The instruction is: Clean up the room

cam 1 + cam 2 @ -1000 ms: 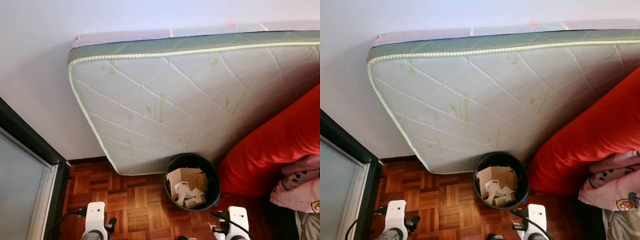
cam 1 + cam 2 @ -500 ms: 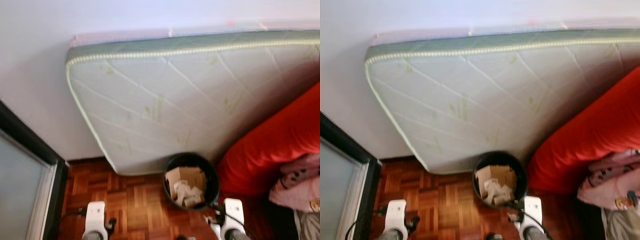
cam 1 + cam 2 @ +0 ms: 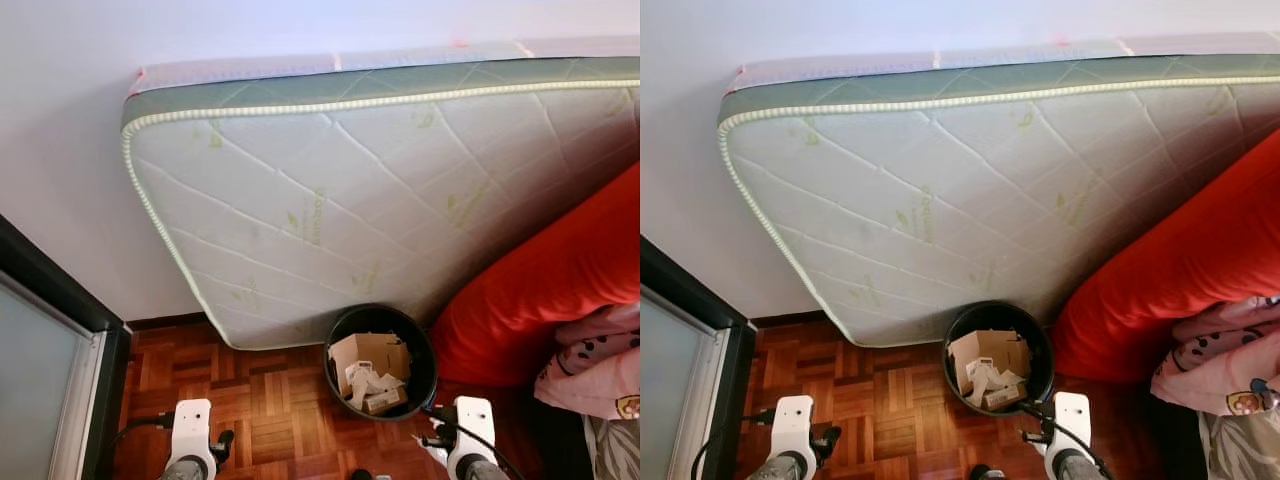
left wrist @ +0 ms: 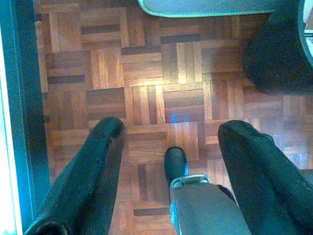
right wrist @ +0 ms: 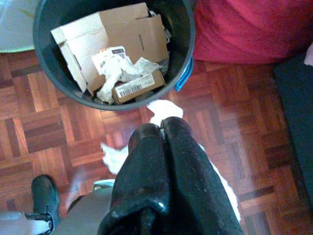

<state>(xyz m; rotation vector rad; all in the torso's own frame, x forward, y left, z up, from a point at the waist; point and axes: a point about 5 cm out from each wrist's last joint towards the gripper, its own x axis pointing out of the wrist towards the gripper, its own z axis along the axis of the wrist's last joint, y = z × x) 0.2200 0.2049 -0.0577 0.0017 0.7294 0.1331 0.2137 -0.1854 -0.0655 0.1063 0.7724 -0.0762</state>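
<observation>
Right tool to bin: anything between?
Right wrist view: the right tool, shut on white paper, sits just short of the bin. Between them lies that paper, over bare parquet.

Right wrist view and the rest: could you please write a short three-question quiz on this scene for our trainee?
1. True or false: the bin stands on a table.
2. What is the right gripper shut on? A) a cardboard box B) white paper C) nothing
3. Fill in: the left gripper has its fingers ____.

Key: 1 false, it stands on the floor; 2 B; 3 open.
</observation>
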